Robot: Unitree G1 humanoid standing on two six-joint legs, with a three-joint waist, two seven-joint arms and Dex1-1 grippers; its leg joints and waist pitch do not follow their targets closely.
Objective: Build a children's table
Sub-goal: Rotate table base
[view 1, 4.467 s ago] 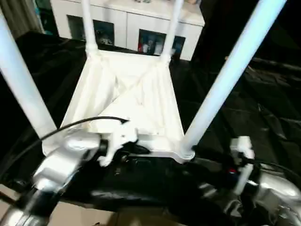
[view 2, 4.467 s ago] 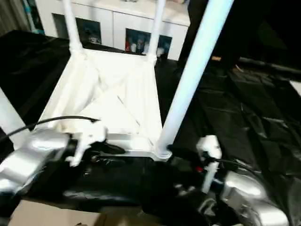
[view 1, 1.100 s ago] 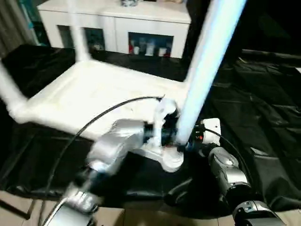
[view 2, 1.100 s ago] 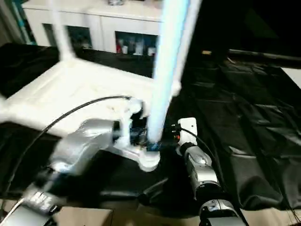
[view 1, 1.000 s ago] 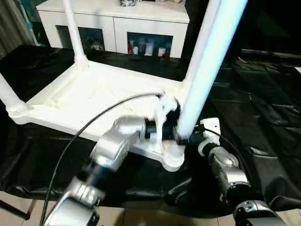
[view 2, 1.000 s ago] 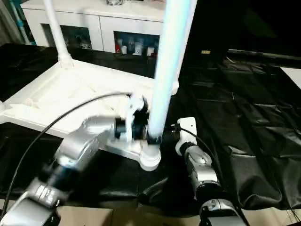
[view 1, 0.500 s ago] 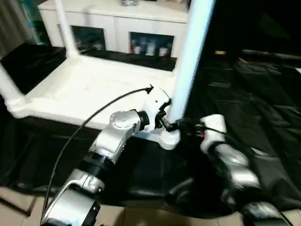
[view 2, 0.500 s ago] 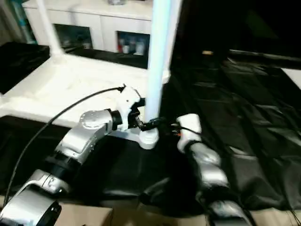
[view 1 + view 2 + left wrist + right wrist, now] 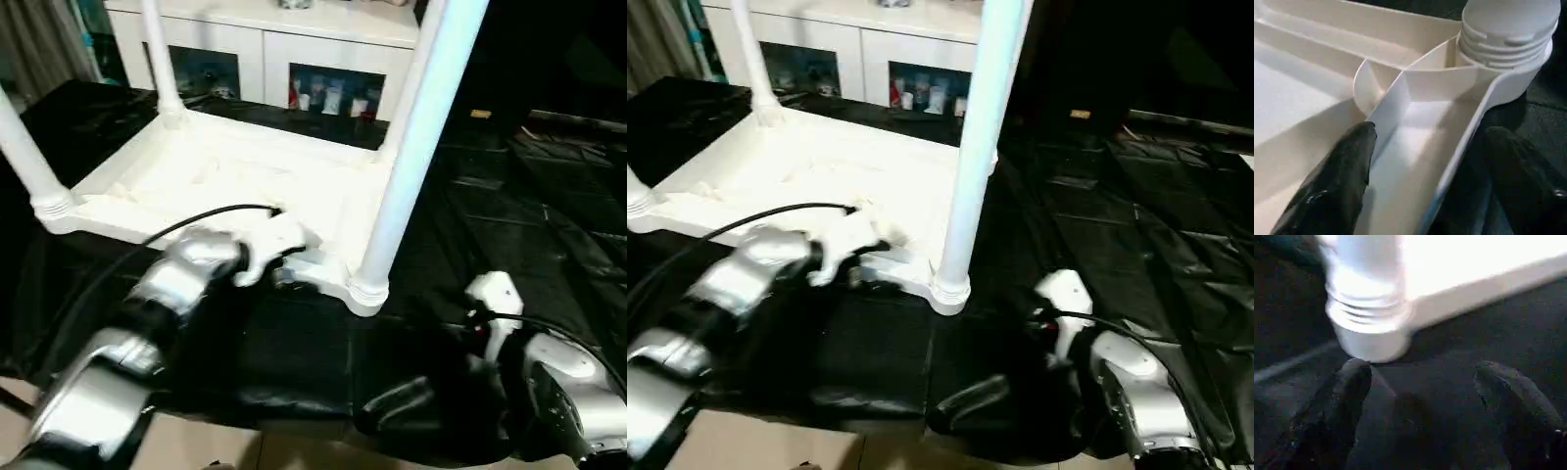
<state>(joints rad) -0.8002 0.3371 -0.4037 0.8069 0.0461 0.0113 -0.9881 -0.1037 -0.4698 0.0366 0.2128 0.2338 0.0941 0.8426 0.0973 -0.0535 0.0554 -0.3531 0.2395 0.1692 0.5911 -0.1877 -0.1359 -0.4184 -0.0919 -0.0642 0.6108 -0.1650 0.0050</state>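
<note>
Here the children's table point(image 9: 245, 186) lies upside down on a black sheet point(image 9: 549, 225), its ribbed underside facing up and its white legs standing upright from the corner sockets. The near right leg point(image 9: 411, 147) rises from its socket point(image 9: 364, 291) at the corner closest to the robot. Seen from the head camera, the left gripper point(image 9: 284, 279) sits at about nine o'clock from that socket, right at the tabletop's near edge. In the left wrist view its two black fingers point(image 9: 1337, 181) stand well apart and straddle the rim of the top: one finger rests inside the ribbed tray against a thin rib, the other lies outside over the black sheet. The jaws are spread wide around the edge wall, not pinching it. The right gripper point(image 9: 1420, 406) lies low over the sheet at about four o'clock from the socket, well clear of it in the head view. Its fingers are likewise wide apart and hold nothing, with the base of the leg just ahead of them. A white cabinet point(image 9: 284, 69) with glass doors stands beyond the table at twelve o'clock.
</note>
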